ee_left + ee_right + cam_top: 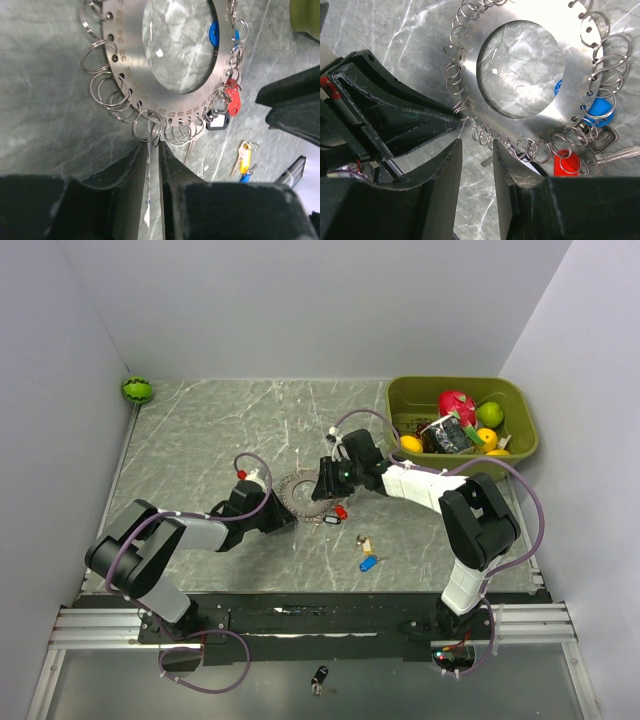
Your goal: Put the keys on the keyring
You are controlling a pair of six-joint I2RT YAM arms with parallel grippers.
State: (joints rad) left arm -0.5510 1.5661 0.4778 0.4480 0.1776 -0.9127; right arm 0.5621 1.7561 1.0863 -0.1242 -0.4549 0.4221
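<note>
Shiny, smooth grey metal on the keyring point(127, 45) and its thin wire loops point(98, 56). Smooth plastic, red and blue, on the keys point(232, 102). Smooth, stone-like table point(200, 440), a bit shiny.

**Inside a robotics lab test cell, watched from my remote desk**

From my operator's seat, the overhead camera shows a purpose-built lab enclosure. Plain white walls point(60, 390) box in a grey marble-patterned bench point(200, 430) on three sides. Two robot arms, the left arm point(150, 540) and the right arm point(470, 515), are mounted on aluminium rails point(100, 625) along the near edge. Purple cables point(247, 665) loop around their bases. An olive bin point(455, 382) of bright fruit-shaped items and a watermelon-striped ball point(138, 390) sit along the far side.
</note>
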